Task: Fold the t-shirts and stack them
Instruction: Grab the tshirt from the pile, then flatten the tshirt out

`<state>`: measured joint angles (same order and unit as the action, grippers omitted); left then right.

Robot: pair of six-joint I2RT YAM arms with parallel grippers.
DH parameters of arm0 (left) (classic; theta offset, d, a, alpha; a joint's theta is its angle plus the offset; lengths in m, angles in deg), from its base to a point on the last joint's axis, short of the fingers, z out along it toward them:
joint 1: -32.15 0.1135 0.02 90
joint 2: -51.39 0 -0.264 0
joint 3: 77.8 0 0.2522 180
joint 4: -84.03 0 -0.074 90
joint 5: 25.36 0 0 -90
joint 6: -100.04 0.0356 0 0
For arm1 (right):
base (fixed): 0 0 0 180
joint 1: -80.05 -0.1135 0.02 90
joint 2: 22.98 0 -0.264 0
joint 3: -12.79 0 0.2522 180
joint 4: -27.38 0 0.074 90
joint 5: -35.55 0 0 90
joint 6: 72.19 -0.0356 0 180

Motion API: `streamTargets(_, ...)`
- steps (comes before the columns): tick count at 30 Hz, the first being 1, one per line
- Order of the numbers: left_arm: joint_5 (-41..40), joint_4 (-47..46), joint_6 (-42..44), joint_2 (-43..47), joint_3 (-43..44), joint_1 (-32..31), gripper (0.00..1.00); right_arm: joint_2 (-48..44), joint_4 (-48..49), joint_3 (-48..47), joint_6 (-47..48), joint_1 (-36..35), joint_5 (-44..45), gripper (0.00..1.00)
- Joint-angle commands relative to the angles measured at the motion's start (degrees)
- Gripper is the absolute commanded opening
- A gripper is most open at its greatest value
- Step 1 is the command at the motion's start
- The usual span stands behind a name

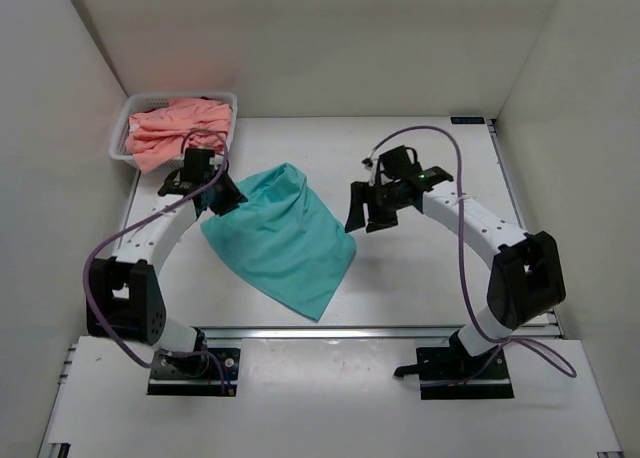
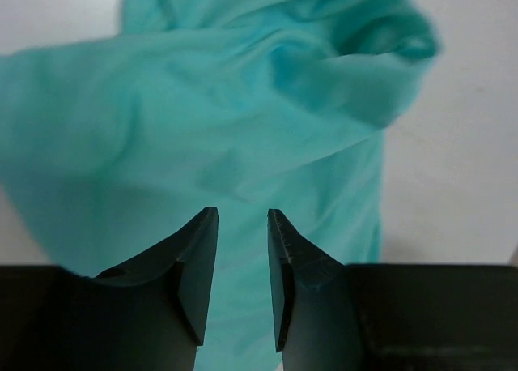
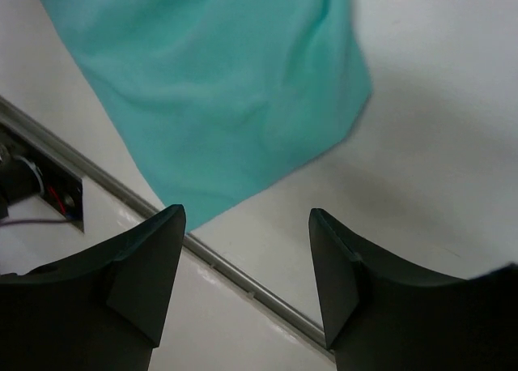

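Observation:
A teal-green t-shirt point(image 1: 285, 248) lies crumpled in a rough, loosely folded shape on the white table, left of centre. My left gripper point(image 1: 216, 194) hovers over its upper left corner. In the left wrist view this gripper point(image 2: 243, 217) is open, with the teal cloth point(image 2: 202, 104) showing beyond the gap and nothing pinched. My right gripper point(image 1: 362, 218) hangs open just right of the shirt and apart from it. The right wrist view shows it point(image 3: 247, 213) partly open over bare table, the shirt's lower corner point(image 3: 218, 87) ahead. Salmon-pink t-shirts point(image 1: 175, 128) are heaped in the basket.
The white mesh basket point(image 1: 122, 130) stands in the back left corner against the wall. A metal rail point(image 1: 380, 330) runs along the table's near edge and also shows as the rail point(image 3: 235, 270) in the right wrist view. White walls close in both sides and the back.

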<state>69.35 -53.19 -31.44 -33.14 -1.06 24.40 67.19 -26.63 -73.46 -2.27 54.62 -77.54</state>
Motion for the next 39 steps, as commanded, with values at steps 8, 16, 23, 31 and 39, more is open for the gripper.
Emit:
streamTargets(8, -14.6, 4.7, 2.5, -2.8, -7.6, 7.5, 0.47, -1.0, 8.0, 11.1, 1.0, -18.8, 7.0, 0.62)
streamTargets(16, -13.2, 4.3, 4.6, -15.6, -2.9, 6.1, 0.51, 3.9, 10.5, 8.6, 1.2, -25.6, 14.1, 0.68)
streamTargets(23, -4.9, 2.5, 3.9, -19.2, -4.4, 5.6, 0.54, 14.0, 7.2, 2.1, 5.3, -33.3, 18.7, 0.71)
streamTargets(31, 0.7, 1.3, 4.1, -18.8, -5.3, 6.7, 0.0, 21.4, 4.1, -0.4, 7.0, -36.5, 15.5, 0.05)
streamTargets(39, 9.8, 0.8, -6.0, -8.9, 13.2, 6.0, 0.0, 9.3, -11.1, -16.4, 6.2, -22.8, 11.9, 0.0)
